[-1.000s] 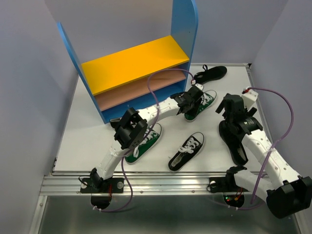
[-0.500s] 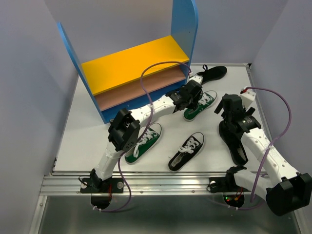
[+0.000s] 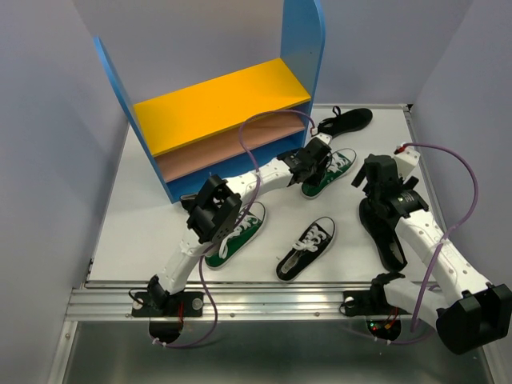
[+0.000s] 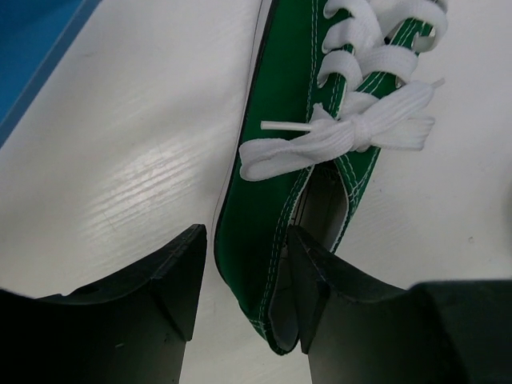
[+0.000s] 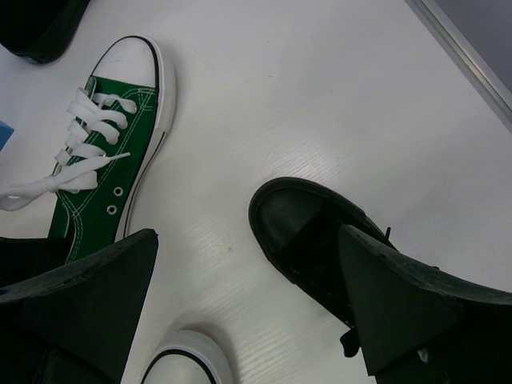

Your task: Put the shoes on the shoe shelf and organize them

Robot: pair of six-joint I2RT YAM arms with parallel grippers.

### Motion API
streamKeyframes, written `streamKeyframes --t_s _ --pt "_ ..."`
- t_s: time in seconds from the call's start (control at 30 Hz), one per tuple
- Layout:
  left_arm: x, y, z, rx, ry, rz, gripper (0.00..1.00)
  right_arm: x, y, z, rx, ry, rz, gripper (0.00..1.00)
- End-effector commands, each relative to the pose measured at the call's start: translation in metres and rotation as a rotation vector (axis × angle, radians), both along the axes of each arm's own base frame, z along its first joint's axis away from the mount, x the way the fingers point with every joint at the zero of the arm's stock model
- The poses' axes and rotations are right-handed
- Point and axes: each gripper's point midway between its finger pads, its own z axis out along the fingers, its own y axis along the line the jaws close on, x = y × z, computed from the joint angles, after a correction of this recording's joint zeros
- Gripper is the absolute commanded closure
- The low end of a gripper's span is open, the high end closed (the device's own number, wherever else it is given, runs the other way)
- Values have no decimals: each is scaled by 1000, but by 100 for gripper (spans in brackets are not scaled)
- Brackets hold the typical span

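Note:
My left gripper is open, its jaws astride the heel-side wall of a green sneaker. In the left wrist view one finger is inside that sneaker and the other is just outside; the gripper's middle is on the wall. My right gripper is wide open and empty above the table, by the toe of an all-black shoe, which lies under my right arm. The shoe shelf stands at the back left, with nothing showing on its boards.
A second green sneaker lies partly under my left arm. A black sneaker with white laces lies near the front. Another all-black shoe lies at the back beside the shelf's right blue panel. Grey walls stand on both sides.
My left wrist shifted slightly toward the shelf and came back onto the green sneaker's heel. No shoe has moved. My right arm has barely moved.

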Motion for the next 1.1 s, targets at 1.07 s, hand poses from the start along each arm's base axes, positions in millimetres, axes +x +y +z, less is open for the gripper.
streamKeyframes --t_s 1.07 --pt "-13 3 -32 161 19 -93 49 6 9 10 60 -35 12 0"
